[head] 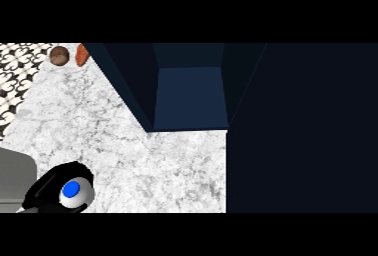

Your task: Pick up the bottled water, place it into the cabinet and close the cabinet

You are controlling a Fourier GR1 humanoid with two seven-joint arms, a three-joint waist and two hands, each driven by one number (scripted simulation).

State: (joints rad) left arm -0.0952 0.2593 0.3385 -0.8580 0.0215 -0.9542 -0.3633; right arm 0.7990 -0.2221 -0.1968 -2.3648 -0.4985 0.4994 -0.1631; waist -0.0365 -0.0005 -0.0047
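Note:
The bottled water [71, 189] shows from above as a white body with a blue cap, at the lower left over the marble counter [148, 160]. My left hand [40, 191] is black and curls round the bottle, hiding most of its body. The dark blue cabinet [190, 95] stands at the top middle with its inside open to view. Its open door [303, 130] fills the right side as a large dark panel. The bottle is well left of and below the cabinet's opening. My right hand does not show.
A brown round object [59, 55] and an orange object [81, 54] lie at the counter's far left corner beside the cabinet. A patterned black-and-white floor [15, 70] runs along the left edge.

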